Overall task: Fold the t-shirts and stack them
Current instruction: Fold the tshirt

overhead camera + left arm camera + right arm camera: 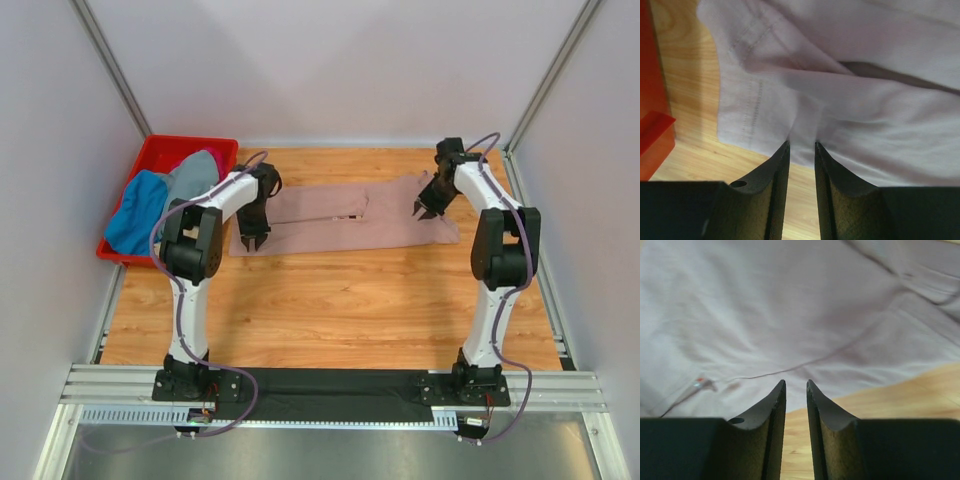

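Note:
A dusty-pink t-shirt (330,222) lies in a long folded band across the far middle of the table. My left gripper (250,238) stands at its left end. In the left wrist view the fingertips (802,144) rest on the shirt's (850,100) near hem, slightly apart, with wood showing in the gap and creases spreading from the tips. My right gripper (425,208) hovers over the right end. Its tips (795,381) are narrowly open over the shirt's (790,315) edge and hold nothing. A small orange mark (705,384) shows on the cloth.
A red crate (160,150) stands at the far left and holds a blue shirt (135,215), a grey one (190,178) and a magenta one (212,158). Its corner (652,135) lies close to my left gripper. Grey walls enclose the table on three sides.

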Motion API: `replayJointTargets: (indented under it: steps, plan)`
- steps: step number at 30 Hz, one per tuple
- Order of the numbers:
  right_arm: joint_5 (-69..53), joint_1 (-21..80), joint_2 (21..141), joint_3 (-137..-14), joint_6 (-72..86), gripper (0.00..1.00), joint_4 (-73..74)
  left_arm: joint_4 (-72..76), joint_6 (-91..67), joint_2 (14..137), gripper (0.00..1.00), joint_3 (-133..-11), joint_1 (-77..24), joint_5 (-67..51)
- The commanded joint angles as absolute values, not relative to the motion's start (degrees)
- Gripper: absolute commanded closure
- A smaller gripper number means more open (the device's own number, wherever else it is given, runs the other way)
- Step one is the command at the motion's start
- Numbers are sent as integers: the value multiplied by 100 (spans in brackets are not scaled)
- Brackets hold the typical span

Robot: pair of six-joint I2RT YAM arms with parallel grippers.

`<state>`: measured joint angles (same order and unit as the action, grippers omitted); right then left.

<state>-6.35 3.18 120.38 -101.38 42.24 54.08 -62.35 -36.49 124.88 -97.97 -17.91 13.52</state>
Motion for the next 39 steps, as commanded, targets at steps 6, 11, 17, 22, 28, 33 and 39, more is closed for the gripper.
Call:
replayJointTargets:
  steps: [6, 11, 17, 22, 28, 33, 39]
  plan:
    - [649, -395, 11795, -9141, 3666, 78, 5089, -6530, -3691, 12437, 66, -9387, -1810, 1591]
    - [1045, -676, 11874, -9061, 3235, 78, 4940, -6521, -3674, 12244, 66, -9132, -1811, 1740]
    - [1037, -729, 11953, -9149, 2672, 76, 4702, -6618, -3621, 12234, 66, -9316, -1811, 1600]
    - [1160, -729, 12067, -9465, 2671, 76, 5079, -6969, -3665, 12077, 64, -9606, -1819, 1512]
    - [888, -633, 11690, -9950, 3883, 64, 6248, -6892, -3586, 11593, 48, -10019, -1819, 1240]
    - [343, -212, 11417, -9668, 4894, 57, 6012, -6610, -3437, 11698, 51, -10099, -1811, 765]
    - [351, 299, 11724, -9572, 5299, 57, 5555, -6820, -3410, 11927, 54, -10108, -1741, 739]
